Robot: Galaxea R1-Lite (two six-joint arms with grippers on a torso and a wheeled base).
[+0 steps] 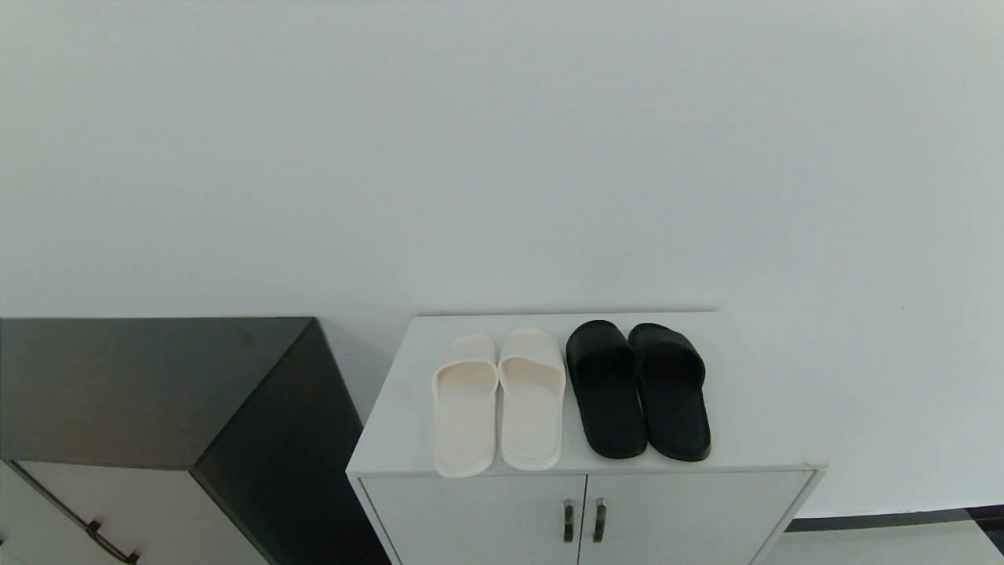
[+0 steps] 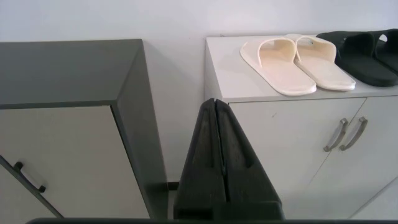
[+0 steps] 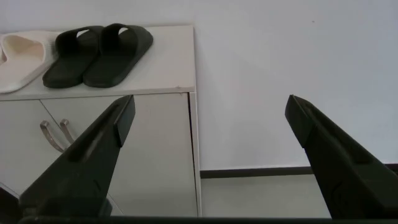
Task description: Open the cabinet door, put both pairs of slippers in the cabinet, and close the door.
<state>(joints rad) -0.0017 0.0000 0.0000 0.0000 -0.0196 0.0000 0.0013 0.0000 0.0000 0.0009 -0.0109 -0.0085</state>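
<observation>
Closest to me, the left gripper [image 2: 215,102] showed its two black fingers [image 2: 202,162] pressed flat together, while the right gripper [image 3: 210,102] had its own fingers [image 3: 93,155] spread wide. Beyond both, well apart from any fingertip, stood the low white two-door cabinet [image 1: 769,392], its doors [image 1: 471,518] shut and the slim metal handles [image 1: 568,520] side by side at the middle seam. Up on its top I saw the cream moulded slide slippers [image 1: 464,416] lying side by side, toes to the wall. Just beside them, on the robot's right, lay the black moulded slide slippers [image 1: 608,392], lined up the same way. A dark grey cabinet [image 1: 157,377] sat to the left of the white one.
</observation>
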